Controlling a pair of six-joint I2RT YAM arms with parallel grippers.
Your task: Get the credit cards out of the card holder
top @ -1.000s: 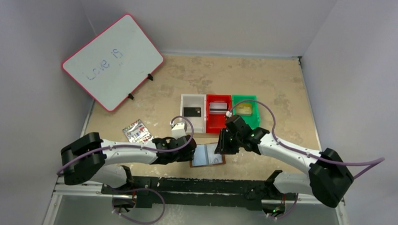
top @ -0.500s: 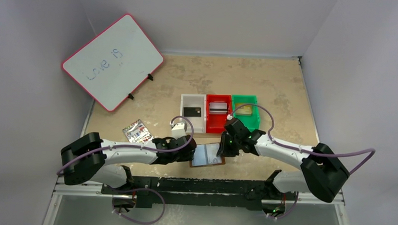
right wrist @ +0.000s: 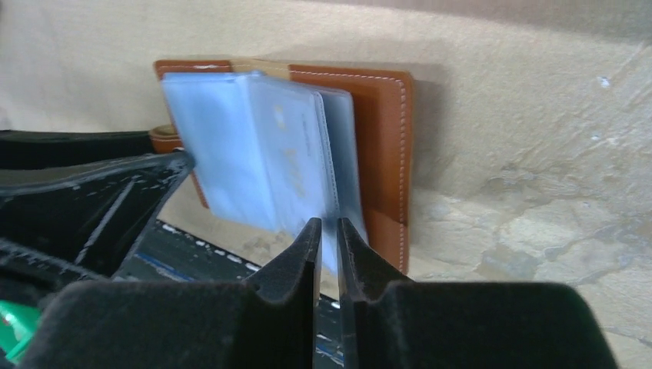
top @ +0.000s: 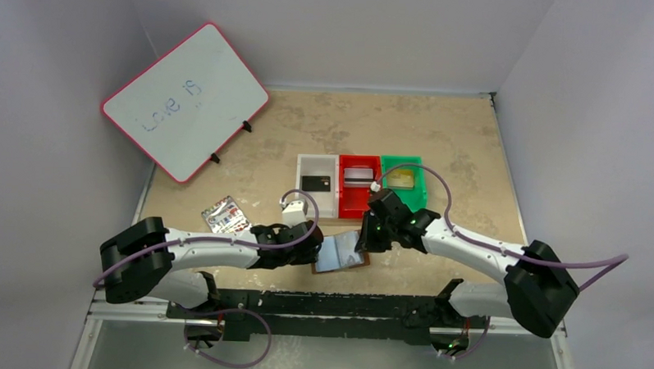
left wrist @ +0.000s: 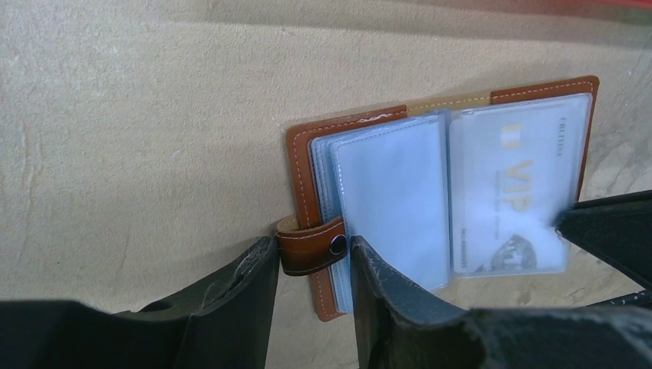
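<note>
It was a robot lab's test cell. Plain pale walls (top: 337, 37) boxed in a tan table (top: 440, 131). The left arm (top: 215, 248) and right arm (top: 469, 243) were bolted to a black rail (top: 319, 303) at its near edge, trailing purple cables (top: 438, 188). A whiteboard (top: 185, 100) leaned at the far left.

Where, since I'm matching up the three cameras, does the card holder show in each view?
Top external: card holder low centre, just nearer than the red bin.
Left wrist: card holder right of centre, lying open.
Right wrist: card holder upper left of centre.
Shared landmark: its bluish clear sleeves.
</note>
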